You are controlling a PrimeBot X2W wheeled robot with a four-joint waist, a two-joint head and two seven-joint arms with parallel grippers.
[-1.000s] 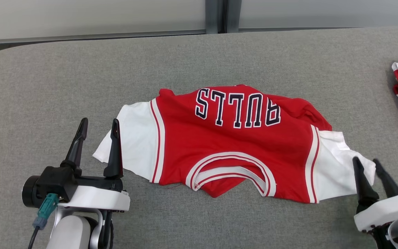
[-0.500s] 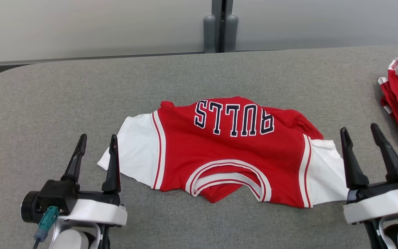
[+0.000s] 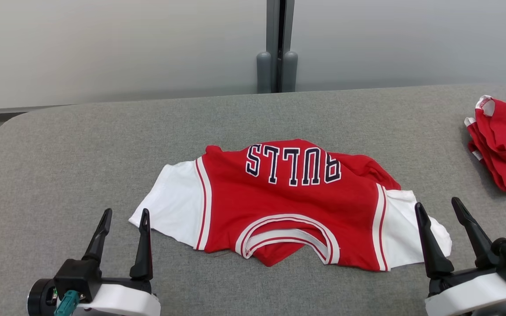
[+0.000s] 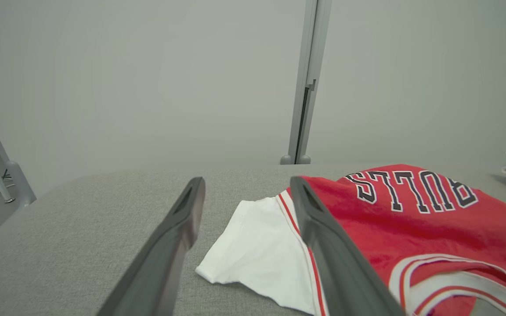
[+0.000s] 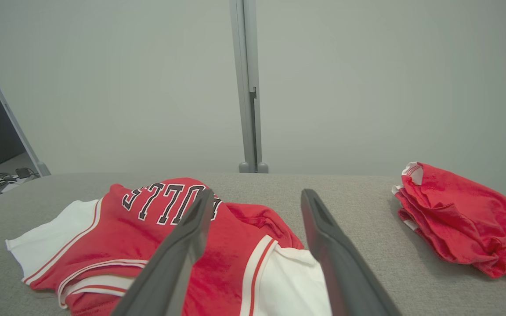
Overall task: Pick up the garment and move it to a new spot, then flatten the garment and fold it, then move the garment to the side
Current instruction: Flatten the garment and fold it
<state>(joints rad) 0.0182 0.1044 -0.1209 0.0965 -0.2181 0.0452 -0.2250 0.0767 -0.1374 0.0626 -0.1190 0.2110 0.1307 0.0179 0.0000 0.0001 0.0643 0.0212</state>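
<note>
1. Both claws stand wide with nothing between their long, dark, tapering fingers: the left claw (image 3: 127,213) (image 4: 247,182) and the right claw (image 3: 437,202) (image 5: 258,192), each on a white wrist block.
2. Between the two claws, a little ahead of their tips, the garment (image 3: 288,206) (image 4: 411,228) (image 5: 103,239) lies spread on the table (image 3: 59,153), a rounded-cornered top covered in coarse grey felt-like fabric.
3. It is soft red knit with plain white short sleeves, each joined by red-and-white striped trim. The curved striped neckline faces the claws. The far right shoulder is rumpled.
4. One white sleeve corner lies just beside the left claw's inner fingertip. The other sleeve sits partly behind the right claw's inner finger in the head view; neither claw touches cloth.
5. Across the chest, dark white-edged block letters read "BULLS", upside-down from the claws' side.
6. Out beyond the right claw's outer side, well apart from the garment, sits a crumpled red cloth pile (image 3: 503,149) (image 5: 459,219) with white edging.
</note>
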